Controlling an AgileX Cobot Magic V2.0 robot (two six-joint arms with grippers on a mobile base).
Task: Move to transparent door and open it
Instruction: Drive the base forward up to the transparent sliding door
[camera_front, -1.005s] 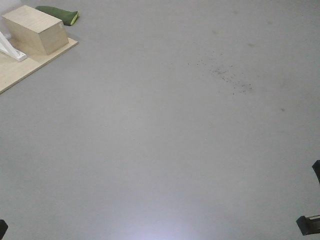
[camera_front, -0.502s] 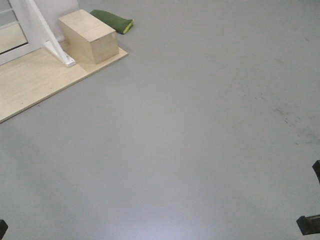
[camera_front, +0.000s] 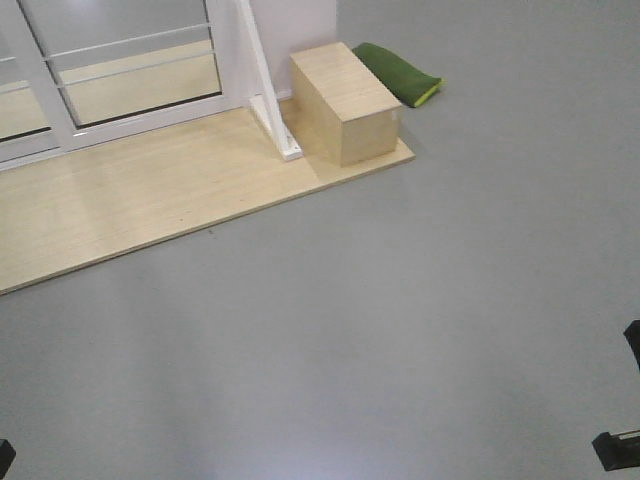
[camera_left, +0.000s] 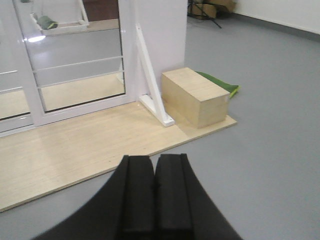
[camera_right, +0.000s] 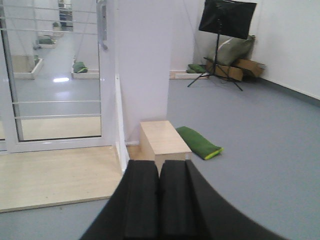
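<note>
View has swung round: the transparent door (camera_front: 130, 65) now shows left of the wooden box (camera_front: 345, 100), so the approach is on course. Left pincer (camera_left: 154, 187) and right pincer (camera_right: 159, 192) are pressed together.

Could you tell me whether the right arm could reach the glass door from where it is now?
Probably not: the door stands beyond the wooden platform, well ahead of the shut right gripper.

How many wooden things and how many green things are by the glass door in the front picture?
Wooden: 2, the pale rectangular wooden box and the flat pale wooden platform under it.
Green: 1, the flat green cushion behind the box.
Total: 3
</note>
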